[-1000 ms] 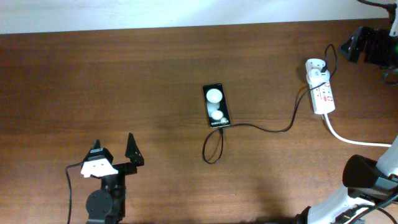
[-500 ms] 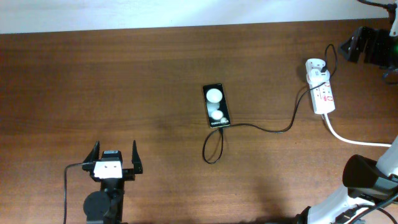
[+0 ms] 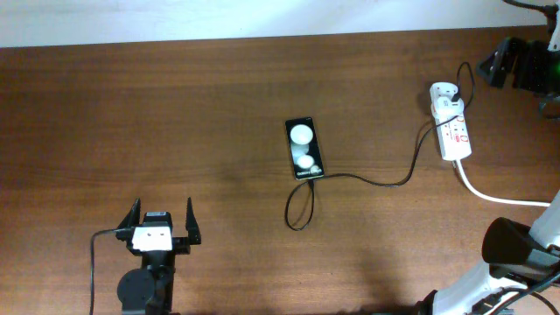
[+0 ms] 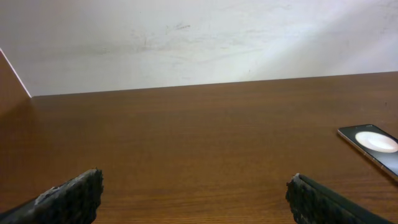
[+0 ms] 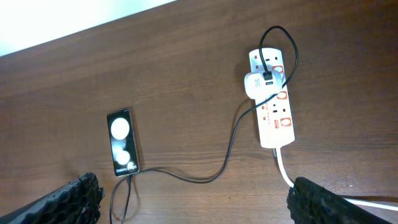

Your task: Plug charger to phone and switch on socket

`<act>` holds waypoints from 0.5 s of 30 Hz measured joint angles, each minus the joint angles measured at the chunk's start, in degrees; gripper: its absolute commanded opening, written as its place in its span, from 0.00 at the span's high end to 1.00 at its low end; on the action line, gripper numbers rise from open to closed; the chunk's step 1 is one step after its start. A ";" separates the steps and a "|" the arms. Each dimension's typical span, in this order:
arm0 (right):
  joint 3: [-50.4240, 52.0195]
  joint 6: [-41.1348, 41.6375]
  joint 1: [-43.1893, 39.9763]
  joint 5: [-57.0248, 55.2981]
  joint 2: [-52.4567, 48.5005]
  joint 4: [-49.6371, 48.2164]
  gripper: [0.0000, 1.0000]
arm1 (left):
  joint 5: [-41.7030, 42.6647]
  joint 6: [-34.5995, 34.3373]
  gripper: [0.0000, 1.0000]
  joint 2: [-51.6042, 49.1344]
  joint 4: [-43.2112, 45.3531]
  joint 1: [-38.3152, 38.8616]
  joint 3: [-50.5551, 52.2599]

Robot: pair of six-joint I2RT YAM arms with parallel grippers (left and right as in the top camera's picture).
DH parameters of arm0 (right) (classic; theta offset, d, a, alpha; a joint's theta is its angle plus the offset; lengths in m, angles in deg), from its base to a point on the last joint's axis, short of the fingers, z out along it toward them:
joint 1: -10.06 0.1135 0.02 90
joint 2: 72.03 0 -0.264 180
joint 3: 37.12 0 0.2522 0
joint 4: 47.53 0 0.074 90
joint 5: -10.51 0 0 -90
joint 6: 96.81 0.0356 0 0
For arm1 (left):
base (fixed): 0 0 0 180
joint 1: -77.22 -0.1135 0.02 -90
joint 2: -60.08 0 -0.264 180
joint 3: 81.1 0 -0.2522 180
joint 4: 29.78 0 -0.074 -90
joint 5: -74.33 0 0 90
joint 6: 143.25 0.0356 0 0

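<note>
The black phone [image 3: 304, 149] lies flat mid-table, two white spots showing; it also shows in the right wrist view [image 5: 122, 149] and at the right edge of the left wrist view [image 4: 373, 142]. The charger cable [image 3: 376, 182] meets the phone's near end, loops, and runs to the white adapter [image 3: 444, 98], which sits in the white socket strip [image 3: 455, 133]. In the right wrist view the cable [image 5: 231, 146], adapter [image 5: 260, 84] and strip [image 5: 277, 109] are well below my fingers. My left gripper [image 3: 162, 223] is open and empty, far front-left of the phone. My right gripper [image 5: 199, 199] is open, high above.
The strip's thick white cord [image 3: 490, 197] trails to the right edge. My right arm [image 3: 525, 68] hangs at the back right corner; a black and white arm base [image 3: 516, 249] stands front right. A white wall [image 4: 199, 37] rises beyond the table's far edge.
My left gripper has rolled level, still pointing straight ahead, and drawn back slightly toward the front edge. It has held still for the last half second. Right arm unchanged.
</note>
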 measured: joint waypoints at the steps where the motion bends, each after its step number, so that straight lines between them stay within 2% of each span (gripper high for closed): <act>1: 0.00 0.04 0.00 0.00 0.00 0.00 0.02 | 0.00 0.00 0.01 0.00 0.00 0.00 0.00; 9: 0.00 -0.04 -0.11 -0.02 0.00 -0.07 0.02 | 0.00 0.00 0.01 0.00 0.00 0.00 0.00; 11: 1.33 -0.22 0.07 -0.02 0.35 -3.69 0.01 | 0.00 0.00 0.01 0.00 0.00 -0.02 0.00; 15: 18.69 -0.24 6.16 -3.21 8.07 -17.57 0.01 | 0.20 0.04 0.01 0.04 0.00 0.00 0.00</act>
